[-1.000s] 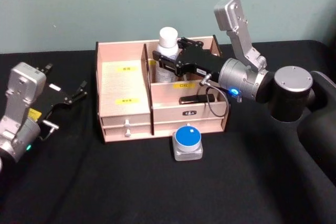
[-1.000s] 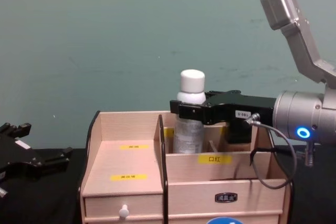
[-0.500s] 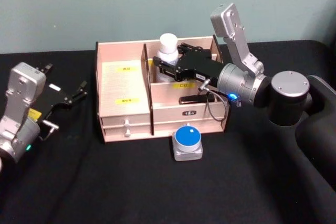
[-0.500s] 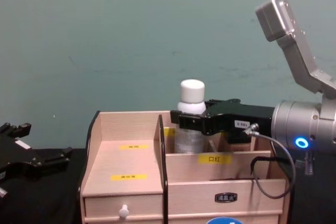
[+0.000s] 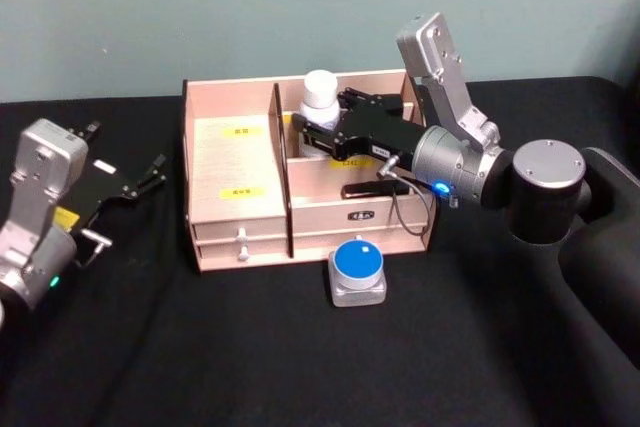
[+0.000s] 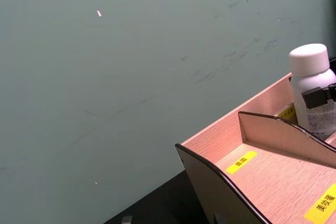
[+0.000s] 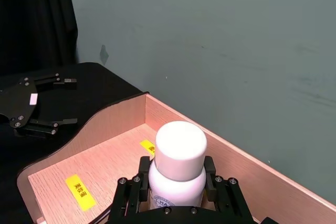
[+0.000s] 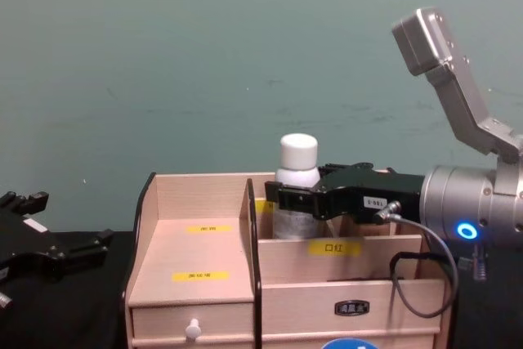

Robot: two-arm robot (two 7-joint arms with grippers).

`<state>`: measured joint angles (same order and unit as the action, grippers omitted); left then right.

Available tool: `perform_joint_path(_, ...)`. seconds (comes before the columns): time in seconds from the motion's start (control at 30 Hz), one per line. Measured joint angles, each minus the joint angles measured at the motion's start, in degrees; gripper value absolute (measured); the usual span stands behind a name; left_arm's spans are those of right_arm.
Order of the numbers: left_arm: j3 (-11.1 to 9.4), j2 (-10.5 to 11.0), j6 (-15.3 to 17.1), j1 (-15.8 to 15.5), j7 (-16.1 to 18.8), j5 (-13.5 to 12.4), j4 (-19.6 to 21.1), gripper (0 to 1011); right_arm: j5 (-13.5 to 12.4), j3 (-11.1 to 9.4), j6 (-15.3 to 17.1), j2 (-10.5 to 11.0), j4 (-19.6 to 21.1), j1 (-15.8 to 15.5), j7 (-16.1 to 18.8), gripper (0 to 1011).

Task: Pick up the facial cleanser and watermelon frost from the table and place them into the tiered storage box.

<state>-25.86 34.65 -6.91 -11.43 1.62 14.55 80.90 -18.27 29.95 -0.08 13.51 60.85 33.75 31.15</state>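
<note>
The facial cleanser [image 5: 321, 95] is a white bottle with a white cap, upright in the rear middle compartment of the tiered storage box [image 5: 236, 217]. My right gripper [image 5: 316, 133] reaches in from the right and is shut on the bottle's body just under the cap. The chest view has the facial cleanser [image 8: 297, 159] low behind the divider of the tiered storage box [image 8: 188, 284], with my right gripper [image 8: 288, 199] around it. The watermelon frost [image 5: 357, 269], a small grey case with a round blue lid, lies on the table in front of the box. My left gripper [image 5: 140, 179] rests open at the far left.
A black cloth [image 5: 250, 347] covers the table, and a green wall stands close behind the box. A small drawer with a white knob [image 5: 241, 239] is at the box's lower left front. A cable [image 5: 400, 209] hangs from the right wrist over the front compartment.
My right gripper has come down with the facial cleanser, so the bottle sits deeper in the rear compartment. The left arm and the watermelon frost have not moved.
</note>
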Motion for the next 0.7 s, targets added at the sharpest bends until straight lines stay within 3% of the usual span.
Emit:
perform_joint_path(0.2, 0.0, 0.0, 0.0, 0.0, 0.0, 0.0, 0.0, 1009, -0.05, -0.02, -0.01, 0.0, 0.06, -0.01, 0.01, 629)
perform_joint_path(0.53, 0.0, 0.0, 0.0, 0.0, 0.0, 0.0, 0.0, 1009, -0.13, -0.07, -0.05, 0.04, 0.12, -0.04, 0.05, 934)
perform_joint_path(0.7, 0.0, 0.0, 0.0, 0.0, 0.0, 0.0, 0.0, 1010, -0.18, -0.15, -0.04, 0.09, 0.33, -0.11, 0.11, 1000)
